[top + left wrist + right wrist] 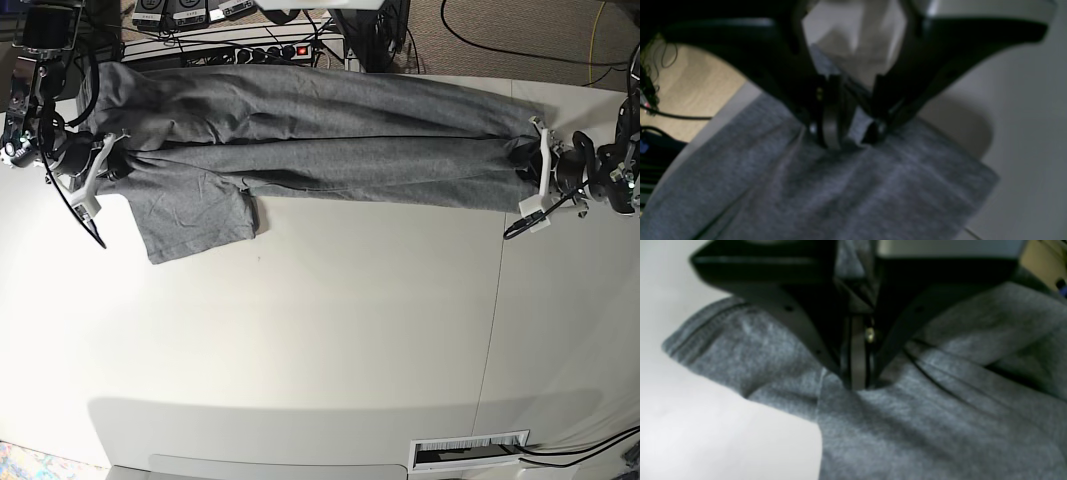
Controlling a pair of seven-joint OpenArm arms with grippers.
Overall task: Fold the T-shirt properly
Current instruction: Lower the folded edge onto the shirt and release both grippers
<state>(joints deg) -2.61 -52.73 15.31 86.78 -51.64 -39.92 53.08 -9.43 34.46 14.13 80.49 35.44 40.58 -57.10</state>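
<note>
The grey T-shirt (320,140) is stretched in a long band above the far side of the white table (320,330), one sleeve (195,215) spread flat toward the front left. My right gripper (118,158) is at the band's left end. In the right wrist view its fingers (857,385) are pressed together on a pinch of the T-shirt (923,426). My left gripper (528,160) is at the right end. In the left wrist view it (853,136) has a bunched fold of the T-shirt (840,193) between its part-open fingers.
A power strip and cables (270,50) sit just beyond the table's far edge. A slotted white panel (470,452) lies at the front right. Tan floor with cables (690,90) shows past the table edge in the left wrist view.
</note>
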